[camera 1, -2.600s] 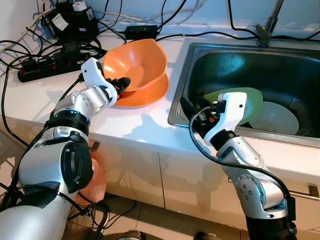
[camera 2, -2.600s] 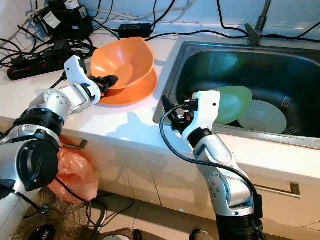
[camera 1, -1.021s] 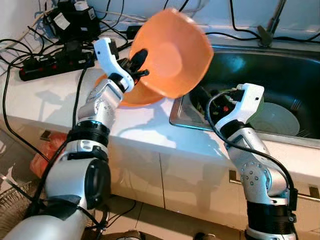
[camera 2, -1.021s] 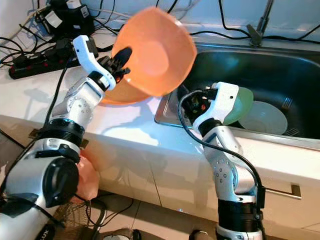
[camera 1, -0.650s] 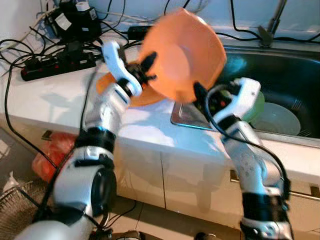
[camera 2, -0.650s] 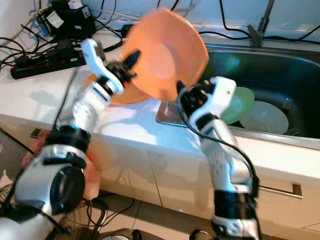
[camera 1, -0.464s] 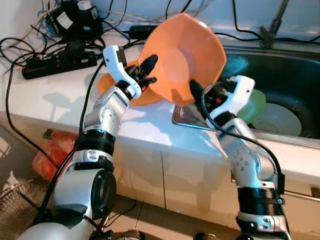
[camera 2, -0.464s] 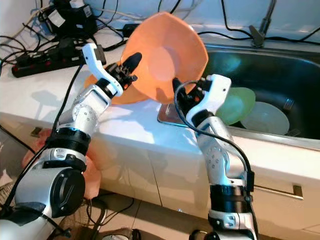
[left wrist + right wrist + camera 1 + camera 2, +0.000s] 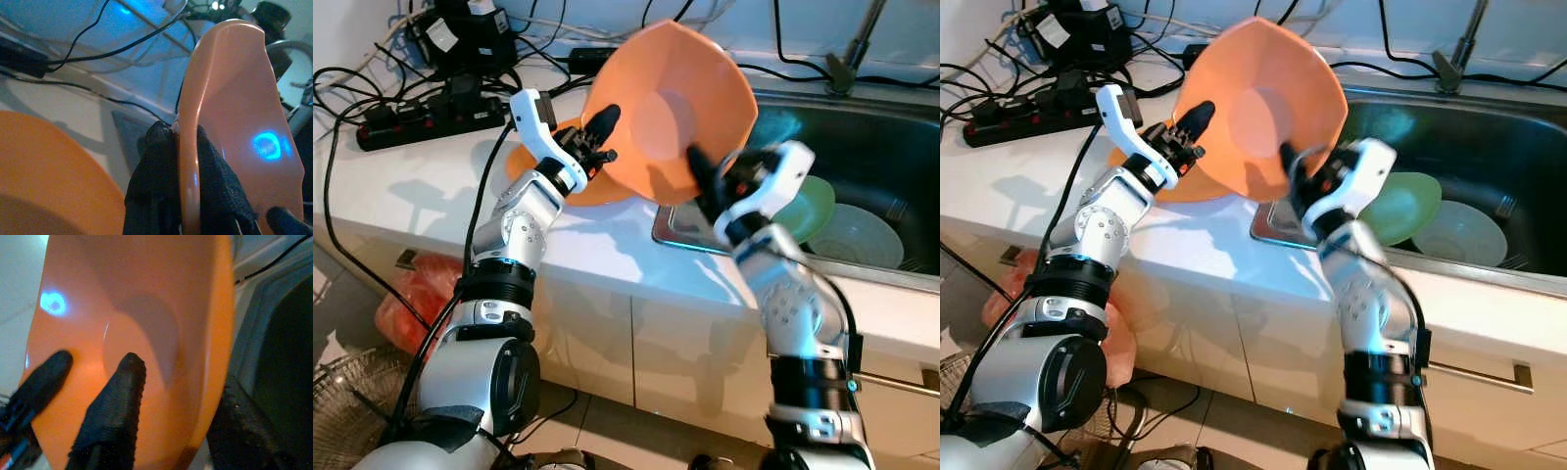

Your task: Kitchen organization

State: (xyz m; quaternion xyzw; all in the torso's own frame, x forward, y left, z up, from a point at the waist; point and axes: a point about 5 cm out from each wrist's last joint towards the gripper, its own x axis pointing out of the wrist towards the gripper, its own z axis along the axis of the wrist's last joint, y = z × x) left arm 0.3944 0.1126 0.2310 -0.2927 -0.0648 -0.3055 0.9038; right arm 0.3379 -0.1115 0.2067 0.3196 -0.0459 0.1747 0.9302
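Head camera: the left gripper (image 9: pixel 598 139) pinches the rim of an orange bowl (image 9: pixel 671 116), held tilted in the air above the bench (image 9: pixel 421 186) edge, while the right gripper (image 9: pixel 705 181) reaches its lower rim beside the sink (image 9: pixel 876 147). An orange plate (image 9: pixel 578 186) lies on the bench; a green plate (image 9: pixel 803 211) and a white dish (image 9: pixel 862 235) wait in the sink.

Left wrist: fingers (image 9: pixel 215 186) pressed on the rim.

Right wrist: fingers (image 9: pixel 115 406) spread astride the bowl's edge, apparently not yet clamped. A handover looks underway; most of the tidying remains.

No text or labels can be read
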